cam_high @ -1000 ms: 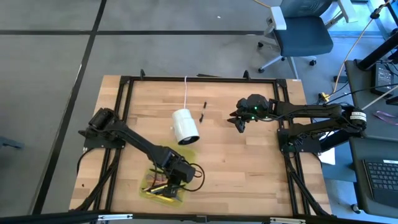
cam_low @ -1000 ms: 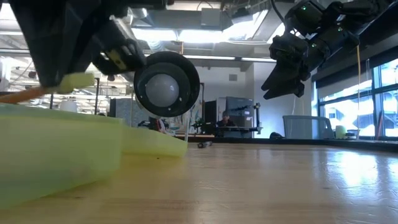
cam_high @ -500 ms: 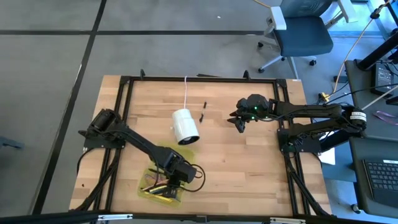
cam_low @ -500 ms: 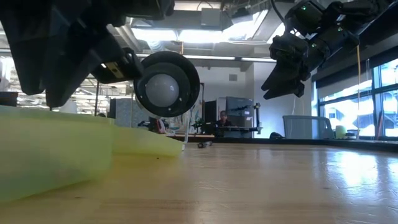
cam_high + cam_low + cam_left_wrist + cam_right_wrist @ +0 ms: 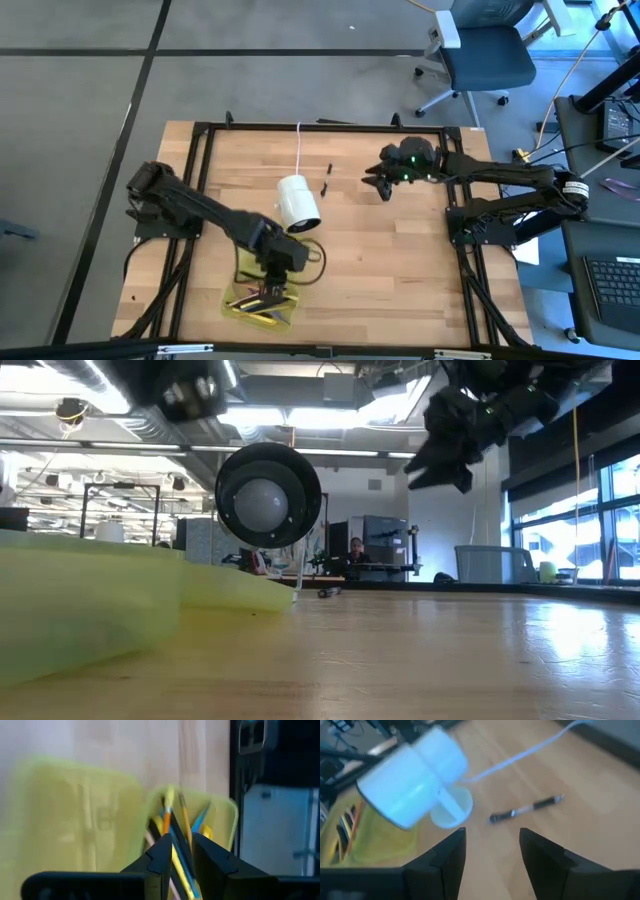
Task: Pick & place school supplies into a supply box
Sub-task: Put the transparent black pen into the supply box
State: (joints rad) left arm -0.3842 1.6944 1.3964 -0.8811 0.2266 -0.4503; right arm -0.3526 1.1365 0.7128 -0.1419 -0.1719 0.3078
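The left gripper (image 5: 274,288) hangs over the supply box (image 5: 258,303), jaws slightly spread and empty, while the right gripper (image 5: 381,189) hovers spread-jawed near the black pen (image 5: 327,179).

A white cylinder (image 5: 297,202) on a thin white cord (image 5: 300,148) hangs above the middle of the pale wooden butcher-block table (image 5: 400,260), while beyond the far right corner stands a dark blue swivel office chair (image 5: 485,50) on the grey floor.
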